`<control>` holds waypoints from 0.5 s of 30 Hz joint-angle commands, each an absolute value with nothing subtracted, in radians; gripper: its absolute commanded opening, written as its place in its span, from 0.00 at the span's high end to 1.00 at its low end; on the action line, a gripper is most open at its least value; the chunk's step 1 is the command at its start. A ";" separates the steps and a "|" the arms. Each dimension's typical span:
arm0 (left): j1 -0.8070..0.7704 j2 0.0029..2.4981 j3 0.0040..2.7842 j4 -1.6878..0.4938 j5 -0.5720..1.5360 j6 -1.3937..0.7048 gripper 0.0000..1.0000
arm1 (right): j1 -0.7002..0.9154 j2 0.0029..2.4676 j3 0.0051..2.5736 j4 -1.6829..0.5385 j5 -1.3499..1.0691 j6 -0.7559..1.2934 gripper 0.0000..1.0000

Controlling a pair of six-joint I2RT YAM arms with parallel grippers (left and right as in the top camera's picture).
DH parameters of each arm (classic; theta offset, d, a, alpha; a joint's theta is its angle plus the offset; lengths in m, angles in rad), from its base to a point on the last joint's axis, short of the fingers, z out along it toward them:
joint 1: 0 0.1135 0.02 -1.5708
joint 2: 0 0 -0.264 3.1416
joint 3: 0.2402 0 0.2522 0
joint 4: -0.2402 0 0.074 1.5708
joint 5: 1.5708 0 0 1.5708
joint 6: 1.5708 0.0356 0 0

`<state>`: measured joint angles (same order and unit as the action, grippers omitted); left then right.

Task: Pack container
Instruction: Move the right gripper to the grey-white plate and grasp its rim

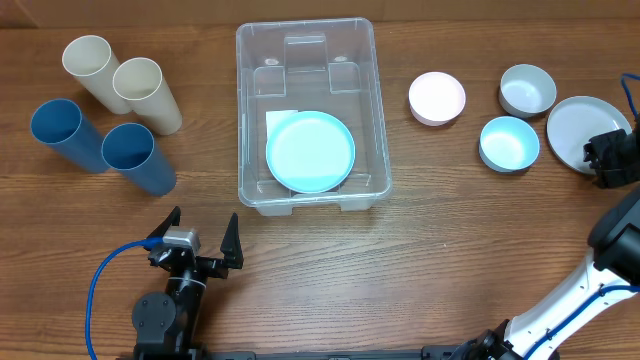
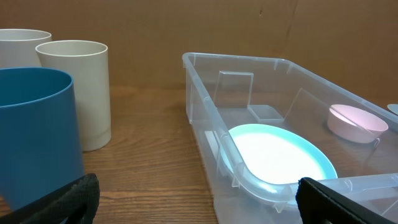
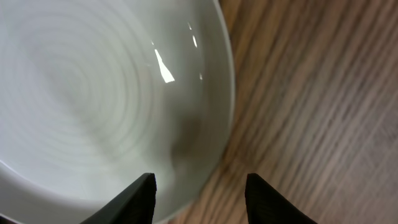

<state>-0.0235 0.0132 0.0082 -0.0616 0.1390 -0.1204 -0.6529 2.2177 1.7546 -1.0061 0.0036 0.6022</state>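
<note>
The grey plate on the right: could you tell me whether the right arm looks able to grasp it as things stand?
Probably yes: the right gripper hovers at the grey plate rim, jaws open astride the edge, with nothing in between.

Clear plastic rectangular bin (image 1: pixel 243 120); turquoise round plate (image 1: pixel 310 152); cream plastic cups (image 1: pixel 90 68) (image 1: pixel 145 92); blue plastic cups (image 1: pixel 62 132) (image 1: pixel 135 155); pink bowl (image 1: pixel 437 98); grey bowl (image 1: pixel 527 90); light-blue bowl (image 1: pixel 509 143); pale grey plate (image 1: pixel 578 128), concentric rings; brown wood-grain table (image 1: pixel 450 240).

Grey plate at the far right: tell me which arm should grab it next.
Right. The right gripper is open over the grey plate at its rim; the left gripper sits far off, on the other side of the container.
</note>
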 commanded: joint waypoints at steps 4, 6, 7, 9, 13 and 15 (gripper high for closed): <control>-0.013 0.005 0.005 -0.063 0.150 -0.112 0.00 | -0.651 2.235 1.754 -0.986 0.006 0.607 0.55; -0.013 0.005 0.005 -0.063 0.149 -0.112 0.00 | -0.650 2.235 1.719 -0.971 0.006 0.612 0.66; -0.013 0.005 0.005 -0.063 0.150 -0.112 0.00 | -0.650 2.235 1.702 -0.963 0.006 0.615 0.69; -0.013 0.005 0.005 -0.063 0.150 -0.112 0.00 | -0.650 2.235 1.665 -0.939 0.006 0.616 0.72; -0.013 0.005 0.005 -0.063 0.150 -0.112 0.00 | -0.650 2.235 1.623 -0.912 0.006 0.622 0.83; -0.013 0.005 0.005 -0.063 0.150 -0.112 0.00 | -0.650 2.235 1.626 -0.906 0.004 0.622 0.96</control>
<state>-0.0235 0.0132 0.0078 -0.0620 0.1390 -0.1204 -0.6533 2.2147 1.6581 -0.9028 0.0017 0.6220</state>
